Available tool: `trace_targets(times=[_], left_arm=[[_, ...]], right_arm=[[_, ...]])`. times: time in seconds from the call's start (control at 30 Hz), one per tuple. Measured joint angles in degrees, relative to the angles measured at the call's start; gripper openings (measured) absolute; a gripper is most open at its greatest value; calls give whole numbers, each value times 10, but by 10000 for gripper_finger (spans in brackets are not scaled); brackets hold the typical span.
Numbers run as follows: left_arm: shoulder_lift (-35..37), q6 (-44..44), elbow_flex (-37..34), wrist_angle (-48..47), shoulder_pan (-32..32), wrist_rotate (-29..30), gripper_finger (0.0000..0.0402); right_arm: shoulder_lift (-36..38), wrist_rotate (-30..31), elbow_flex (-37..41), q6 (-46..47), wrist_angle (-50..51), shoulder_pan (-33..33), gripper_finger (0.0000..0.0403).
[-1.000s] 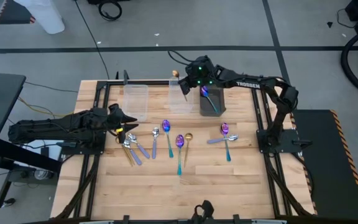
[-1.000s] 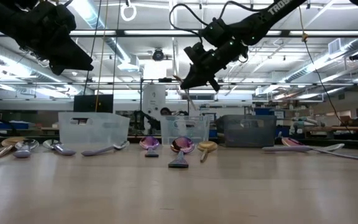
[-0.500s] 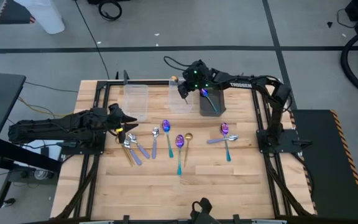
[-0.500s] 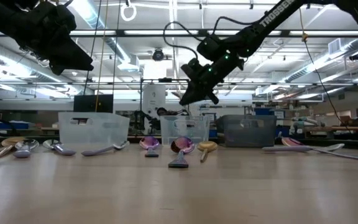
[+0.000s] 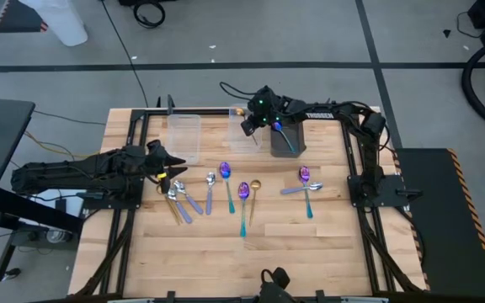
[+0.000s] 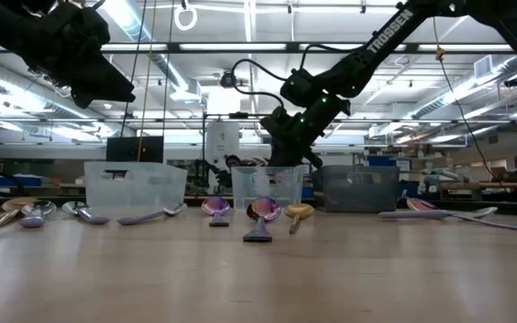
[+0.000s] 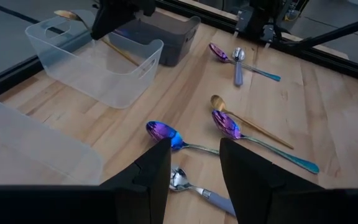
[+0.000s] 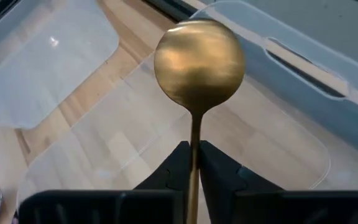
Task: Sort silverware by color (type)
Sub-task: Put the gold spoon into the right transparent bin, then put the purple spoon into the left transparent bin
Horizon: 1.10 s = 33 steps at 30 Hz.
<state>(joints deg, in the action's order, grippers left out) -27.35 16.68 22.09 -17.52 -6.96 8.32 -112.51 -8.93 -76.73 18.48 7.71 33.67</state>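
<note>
My right gripper [image 5: 248, 124] is above the middle clear bin [image 5: 244, 139], shut on a gold spoon [image 8: 199, 59] whose bowl [image 5: 237, 108] reaches out over the bin's far left corner. A second clear bin [image 5: 184, 135] stands to its left. To its right is a dark bin [image 5: 286, 141] with a teal-handled spoon leaning inside. Purple-blue spoons [image 5: 243, 192], a gold spoon [image 5: 255, 187] and silver spoons [image 5: 179, 200] lie flat on the wood. My left gripper [image 7: 194, 163] waits open near the left side, above the silver ones. My right gripper pinches the gold spoon's slim handle [image 8: 195, 149] between its two fingers. The fingers slant down from the table's right and cross the handle at a steep angle. The round bowl sticks out to one side of the fingertips, lifted over the clear bin; whether it touches the rim I cannot tell.
One purple-blue and one silver spoon [image 5: 307, 181] lie crossed near the right arm's base. Black rails [image 5: 356, 160] frame the wooden top on both sides. The near half of the table [image 5: 251, 261] is bare wood.
My right gripper has gone down toward the middle clear bin and a little toward the table's left, tipping further downward. The gold spoon went down with it and is now just over the bin.
</note>
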Motion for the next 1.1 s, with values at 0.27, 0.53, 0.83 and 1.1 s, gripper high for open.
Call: trace_targets(times=[0.27,0.53,0.83,1.1], left_arm=[[0,8,0,0,0,0,146],[0,12,0,0,0,0,146],[0,12,0,1,0,0,146],[0,7,0,1,0,55,146]], right_arm=[[1,-16,0,14,1,1,105],[10,-17,-24,23,31,-2,109],[12,22,-125,9,162,-57,108],[12,70,-174,24,245,-130,108]])
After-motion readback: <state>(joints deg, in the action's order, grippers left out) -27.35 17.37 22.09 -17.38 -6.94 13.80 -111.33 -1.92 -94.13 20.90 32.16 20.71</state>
